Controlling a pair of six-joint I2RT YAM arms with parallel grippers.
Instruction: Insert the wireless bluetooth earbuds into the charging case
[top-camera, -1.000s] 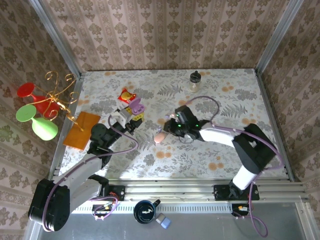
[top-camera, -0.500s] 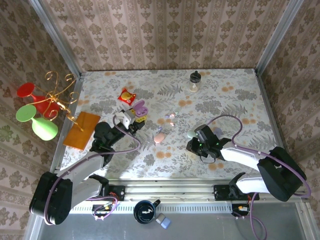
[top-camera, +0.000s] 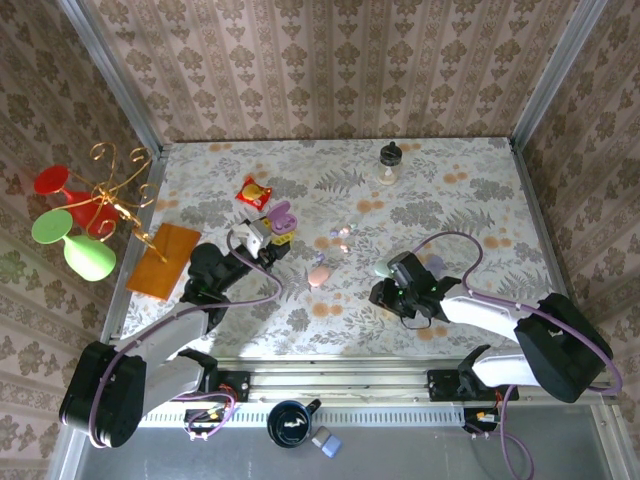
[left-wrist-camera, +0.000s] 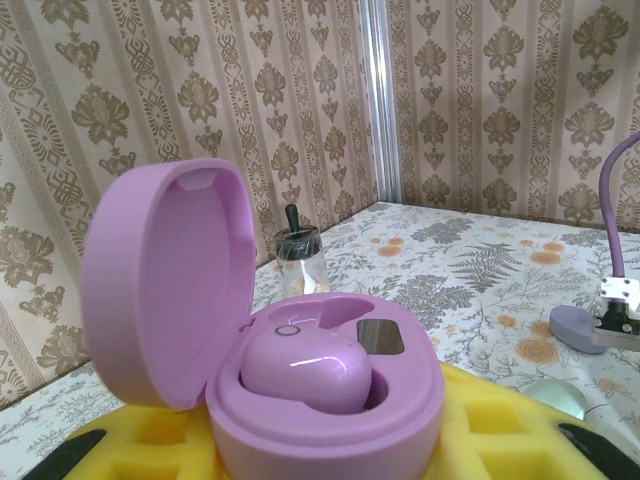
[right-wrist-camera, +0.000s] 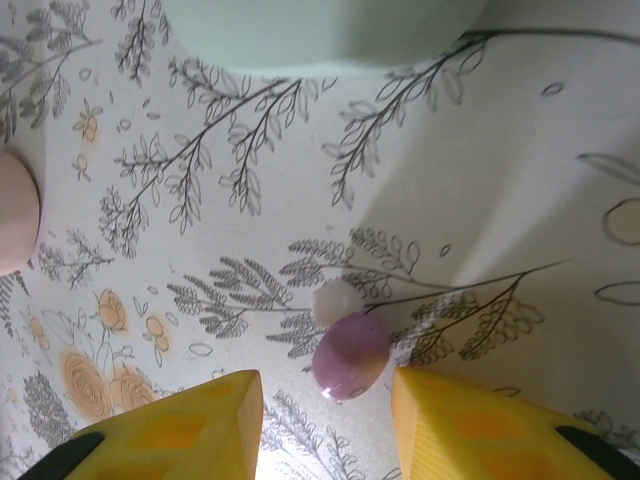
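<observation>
Right wrist view, bottom edge: right hand (right-wrist-camera: 325, 415) spread wide, pinching nothing. Just above the gap, a lilac earbud (right-wrist-camera: 350, 355) lying on the flowery counter (right-wrist-camera: 480, 200), touching a tiny whitish earbud (right-wrist-camera: 337, 300). Higher up, a mint case (right-wrist-camera: 320, 30) at the top edge.

Left wrist view, low in the middle: left hand (left-wrist-camera: 320, 455) pressed tight on an open lilac case (left-wrist-camera: 400, 400), lid up at the left, a pale purple earbud (left-wrist-camera: 305, 370) sitting inside. Behind it, a small glass bottle (left-wrist-camera: 300, 262) near the wall.

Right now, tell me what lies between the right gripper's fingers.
In the right wrist view, a lilac earbud on the table, a small whitish piece touching it.
</observation>
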